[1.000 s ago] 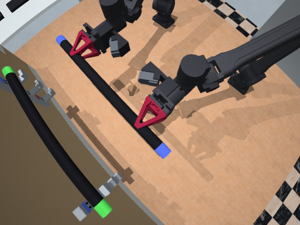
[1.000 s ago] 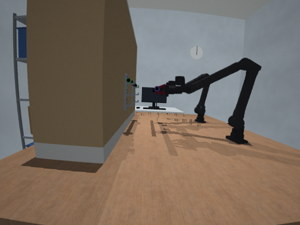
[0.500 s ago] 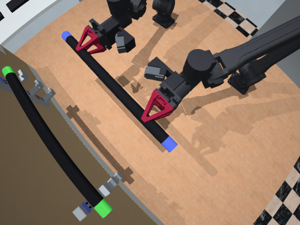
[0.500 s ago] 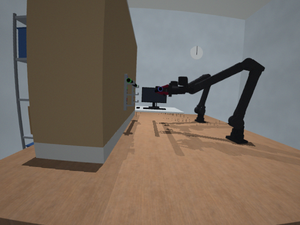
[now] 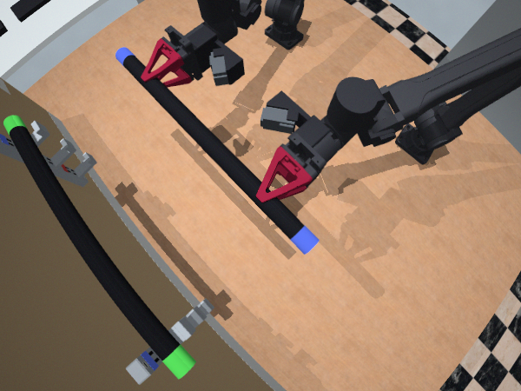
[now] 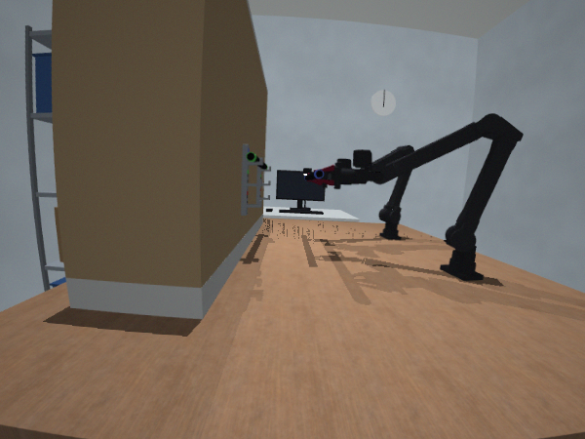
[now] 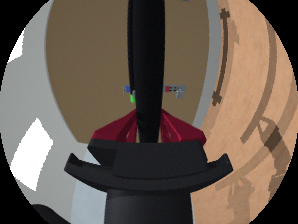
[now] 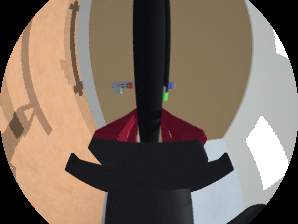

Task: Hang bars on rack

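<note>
The blue-ended bar (image 5: 213, 149) (image 6: 319, 174) (image 7: 150, 50) (image 8: 148, 50) is held in the air in front of the rack (image 6: 245, 205). My left gripper (image 5: 265, 195) (image 7: 148, 112) is shut on it near one end. My right gripper (image 5: 148, 79) (image 8: 149, 112) is shut on it near the other end. The green-ended bar (image 5: 87, 235) (image 6: 252, 156) lies on the top rack arms, by the blue labels (image 5: 150, 360) (image 7: 127, 89) (image 8: 171, 85). A red label (image 5: 65, 168) (image 7: 167, 89) (image 8: 130, 85) shows lower down. The middle labels are too small to read surely.
The tall brown wall panel (image 5: 130, 356) (image 6: 146, 195) carries the rack. Lower rack arms (image 5: 201, 308) stick out toward the robot. The wooden table (image 5: 391, 326) (image 6: 341, 366) lies below the held bar. A monitor (image 6: 299, 185) stands beyond the table's far end.
</note>
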Controlling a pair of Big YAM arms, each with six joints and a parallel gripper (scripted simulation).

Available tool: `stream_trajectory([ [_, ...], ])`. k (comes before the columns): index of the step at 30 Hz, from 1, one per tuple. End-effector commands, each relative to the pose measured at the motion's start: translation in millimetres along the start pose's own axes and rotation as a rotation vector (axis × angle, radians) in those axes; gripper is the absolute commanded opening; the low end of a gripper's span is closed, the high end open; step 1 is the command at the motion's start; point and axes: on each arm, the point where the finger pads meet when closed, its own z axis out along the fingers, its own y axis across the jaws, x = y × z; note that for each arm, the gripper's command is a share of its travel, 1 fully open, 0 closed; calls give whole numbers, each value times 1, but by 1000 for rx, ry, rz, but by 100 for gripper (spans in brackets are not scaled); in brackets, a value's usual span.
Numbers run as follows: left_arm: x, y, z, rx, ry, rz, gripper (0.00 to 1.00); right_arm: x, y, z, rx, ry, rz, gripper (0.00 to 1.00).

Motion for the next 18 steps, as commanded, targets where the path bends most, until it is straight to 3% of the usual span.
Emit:
stream_trajectory([
  [1,7,29,-8,-68,17,-26,0,6,-31,-11,69,15,29,0],
  [18,6,27,-32,-68,17,-26,0,6,-28,-36,69,15,29,0],
])
